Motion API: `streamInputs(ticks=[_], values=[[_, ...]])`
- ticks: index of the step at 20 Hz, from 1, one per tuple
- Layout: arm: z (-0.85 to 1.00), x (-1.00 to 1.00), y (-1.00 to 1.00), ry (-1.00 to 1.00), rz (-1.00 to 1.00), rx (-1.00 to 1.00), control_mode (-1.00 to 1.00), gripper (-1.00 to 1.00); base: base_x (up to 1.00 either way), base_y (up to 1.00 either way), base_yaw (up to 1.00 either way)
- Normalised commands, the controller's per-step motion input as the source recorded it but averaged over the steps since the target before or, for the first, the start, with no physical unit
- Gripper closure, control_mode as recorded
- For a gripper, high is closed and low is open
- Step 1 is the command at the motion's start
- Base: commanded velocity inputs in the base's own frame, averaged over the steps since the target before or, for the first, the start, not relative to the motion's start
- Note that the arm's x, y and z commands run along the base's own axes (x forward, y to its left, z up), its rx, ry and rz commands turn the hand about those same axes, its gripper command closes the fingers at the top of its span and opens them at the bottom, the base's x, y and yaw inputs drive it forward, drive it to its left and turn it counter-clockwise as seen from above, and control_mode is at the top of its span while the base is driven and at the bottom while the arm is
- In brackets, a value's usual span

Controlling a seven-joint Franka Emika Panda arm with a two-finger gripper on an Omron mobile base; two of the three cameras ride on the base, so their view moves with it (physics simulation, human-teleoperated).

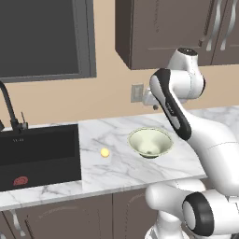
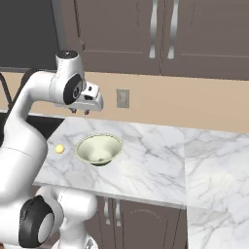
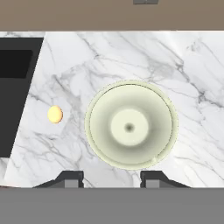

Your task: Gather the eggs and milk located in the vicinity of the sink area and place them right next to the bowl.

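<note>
The bowl (image 1: 150, 142) (image 2: 99, 148) (image 3: 131, 124), pale cream-green and empty, stands on the marble counter (image 1: 116, 172). A small yellow-orange egg (image 1: 105, 152) (image 2: 60, 149) (image 3: 55, 114) lies on the counter between the bowl and the black sink (image 1: 37, 154) (image 3: 13, 87). High above the bowl hangs my gripper (image 1: 155, 107) (image 2: 80, 112) (image 3: 111, 179), pointing straight down, its fingers apart with nothing between them. The milk is out of view.
A black curved faucet (image 1: 9, 107) rises behind the sink, and a flat red round thing (image 1: 20, 180) lies in the basin. A wall outlet (image 1: 137, 92) and dark upper cabinets (image 2: 160, 34) are behind the counter. Marble extends to the right of the bowl.
</note>
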Motion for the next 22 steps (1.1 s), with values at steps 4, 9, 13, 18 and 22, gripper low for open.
streamInputs(ticks=[4, 9, 13, 18, 22], values=[[-0.05, -0.13, 0.40, 0.00, 0.02, 0.00, -1.00, -1.00, 0.00, 0.00, 0.00], [-0.39, -0.04, 0.91, 0.03, 0.19, 0.00, -1.00, -1.00, 0.00, 0.00, 0.00], [-0.36, 0.00, 0.99, 0.11, 0.20, 0.00, -1.00, -1.00, 0.00, 0.00, 0.00], [-0.40, 0.02, 0.23, 0.22, -0.04, 0.00, -1.00, -1.00, 0.00, 0.00, 0.00], [-0.36, 0.00, 0.01, 0.06, -0.15, -0.01, -1.00, -1.00, 0.00, 0.00, 0.00]])
